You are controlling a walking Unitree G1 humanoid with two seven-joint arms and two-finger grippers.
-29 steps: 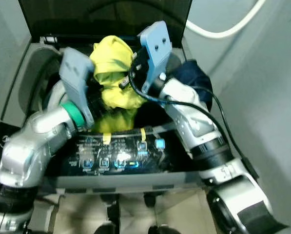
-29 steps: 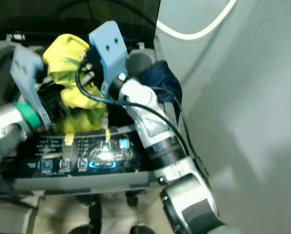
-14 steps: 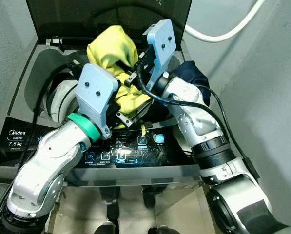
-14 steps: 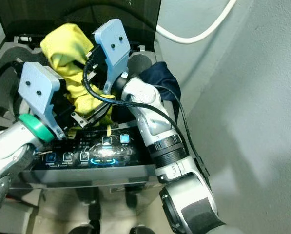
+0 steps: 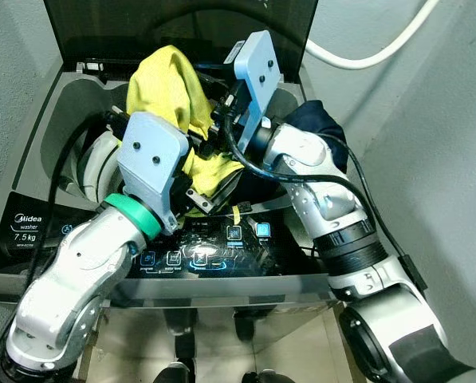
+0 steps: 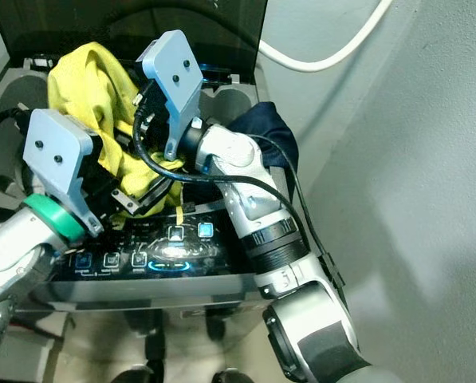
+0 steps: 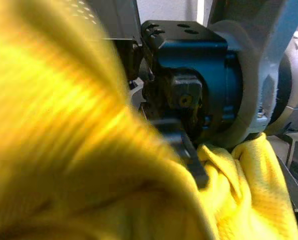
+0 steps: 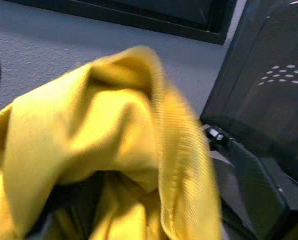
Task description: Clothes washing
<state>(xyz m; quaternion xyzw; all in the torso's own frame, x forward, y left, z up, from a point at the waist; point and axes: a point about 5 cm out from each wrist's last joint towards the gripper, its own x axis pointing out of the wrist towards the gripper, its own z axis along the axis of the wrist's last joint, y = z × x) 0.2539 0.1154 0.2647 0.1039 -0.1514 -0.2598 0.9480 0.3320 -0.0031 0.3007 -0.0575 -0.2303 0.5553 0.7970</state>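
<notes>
Fingers of both grippers are buried in the yellow garment (image 5: 167,88), a soft ribbed-knit cloth bunched into folds above the open tub of the washing machine (image 5: 58,144). Right gripper (image 5: 214,128) reaches into the cloth from the right side; cannot tell whether its fingers are apart or together, fabric covers them. Left gripper (image 5: 198,187) comes up from below left, its black metal fingers (image 5: 210,201) half wrapped in the lower yellow folds near the front rim of the tub; cannot tell their state either. In the left wrist view the blurred yellow knit drapes over one black finger (image 7: 191,157), with the right gripper's dark housing close behind. Each wrist carries a flat blue-grey plate; the left arm has a green ring behind it. Glossy black control panel (image 5: 210,251) with lit blue buttons sits just below the garment. Dark navy cloth (image 5: 321,128) lies crumpled on the machine's right rear corner, partly behind the right arm. Smoked dark lid (image 5: 182,24) stands upright behind. White hose (image 5: 365,56) curves along the grey wall.
</notes>
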